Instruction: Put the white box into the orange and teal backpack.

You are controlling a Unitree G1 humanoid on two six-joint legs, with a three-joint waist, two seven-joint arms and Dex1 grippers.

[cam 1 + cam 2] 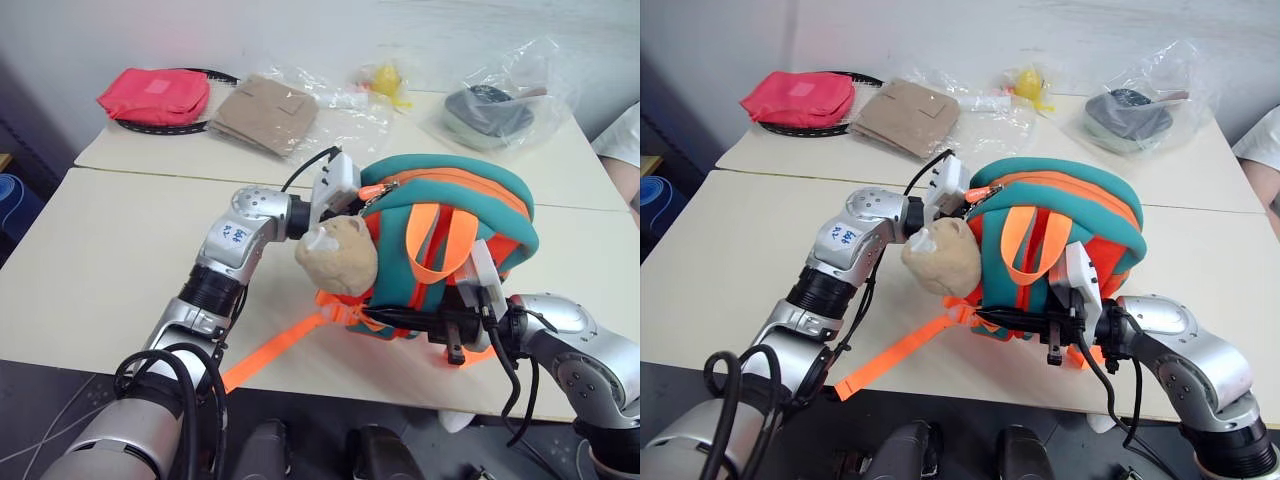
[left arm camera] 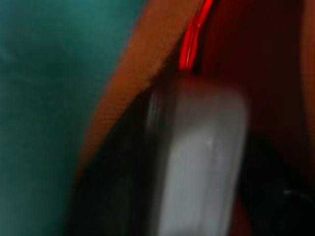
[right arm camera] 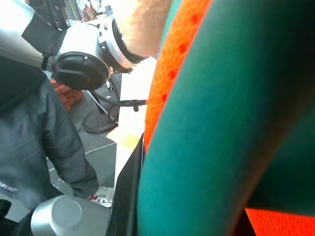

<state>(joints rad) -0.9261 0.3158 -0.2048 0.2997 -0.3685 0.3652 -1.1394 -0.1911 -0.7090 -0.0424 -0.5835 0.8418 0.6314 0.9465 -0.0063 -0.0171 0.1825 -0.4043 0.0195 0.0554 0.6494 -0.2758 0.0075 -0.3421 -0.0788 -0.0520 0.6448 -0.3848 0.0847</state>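
While the white box (image 2: 204,162) sits inside the opening of the orange and teal backpack (image 1: 450,190) on the bench (image 1: 100,260), insertion appears nearly complete. Left gripper (image 1: 352,196) jaws cannot be judged; right gripper (image 1: 990,318) jaws are clamped on the backpack's lower edge. Whether release has begun cannot be judged either.

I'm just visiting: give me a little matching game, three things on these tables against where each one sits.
Things:
1. backpack
2. red pouch
3. plush animal head

Places:
A. far table, left corner
B. against the backpack's left side
C. near table, between the two arms

Pairs: 1-C, 2-A, 3-B
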